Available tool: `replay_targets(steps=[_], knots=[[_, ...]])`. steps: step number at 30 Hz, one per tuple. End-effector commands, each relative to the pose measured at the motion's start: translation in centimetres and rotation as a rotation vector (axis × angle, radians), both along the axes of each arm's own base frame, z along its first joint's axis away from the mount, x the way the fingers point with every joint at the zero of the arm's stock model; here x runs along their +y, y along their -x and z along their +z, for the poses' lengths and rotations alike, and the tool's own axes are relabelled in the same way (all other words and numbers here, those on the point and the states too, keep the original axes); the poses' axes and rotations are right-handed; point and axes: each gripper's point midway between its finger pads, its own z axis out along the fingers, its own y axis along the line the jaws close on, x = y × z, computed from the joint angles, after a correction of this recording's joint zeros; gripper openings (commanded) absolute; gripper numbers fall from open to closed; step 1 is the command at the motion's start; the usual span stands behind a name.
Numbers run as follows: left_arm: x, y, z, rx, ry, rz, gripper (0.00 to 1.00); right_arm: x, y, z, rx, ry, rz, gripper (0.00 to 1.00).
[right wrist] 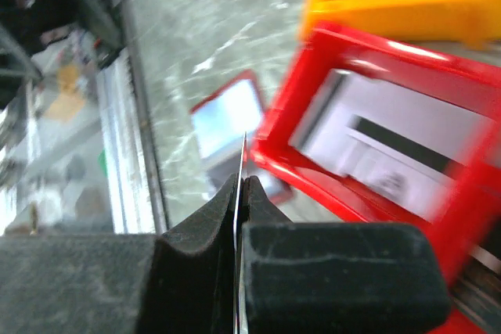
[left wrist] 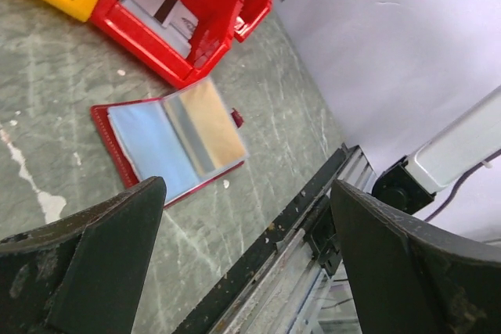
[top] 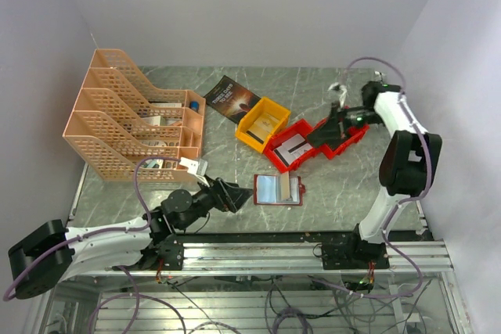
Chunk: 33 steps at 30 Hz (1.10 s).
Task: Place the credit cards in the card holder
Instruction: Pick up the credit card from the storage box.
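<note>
Right pincer (right wrist: 241, 187): pads pressed together on a thin pale card (right wrist: 243, 158), which the wrist view shows edge-on, so I can't read its face. I judge it to be one of the credit cards. The pincer hangs above the red bin (top: 291, 149), where more cards (right wrist: 391, 142) lie flat.

Left pincer (top: 233, 195): fingers spread wide, holding nothing, well above the counter (top: 352, 185) just left of the card holder.

Card holder (top: 278, 189): lies open on the counter with its clear pockets up, near the front rail and between the two arms. Nothing is touching it.

Risks from here:
- The grip takes only a narrow strip of the card. Any knock against the bin's rim on the way over could pivot it or pull it free.
- The holder is loose on smooth stone. Pushing a card at a pocket mouth will likely slide the whole holder unless the left pincer braces it first.
- The pockets throw glare in both wrist views and I can't make out the slot openings. A wrong approach angle would skate the card over the plastic or bend it.
- Both arms would converge on the same small spot, so finger-to-finger contact is possible if the left one is not parked clear of the right's path.
</note>
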Motion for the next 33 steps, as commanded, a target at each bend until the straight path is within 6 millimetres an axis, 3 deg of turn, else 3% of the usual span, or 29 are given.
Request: replay_targets(steps=[1,7,15,23,33], knots=[[-1.3,0.2,3.7,-0.101,0.034,-0.06,0.98,5.8,5.4,1.4,-0.043,-0.032,0.212,0.0],[-2.2,0.2,3.6,-0.165,-0.047,-0.103,0.97,9.9,10.0,0.8,-0.068,-0.006,0.402,0.0],[-5.1,0.6,3.6,-0.242,-0.187,-0.247,0.95,13.1,15.1,-0.9,-0.118,0.033,0.603,0.0],[-8.0,0.3,2.3,-0.249,-0.271,-0.356,0.81,14.8,17.3,-1.3,-0.147,0.064,0.698,0.0],[-8.8,0.6,1.8,-0.255,-0.253,-0.393,0.54,15.1,17.9,-1.1,-0.149,0.055,0.722,0.0]])
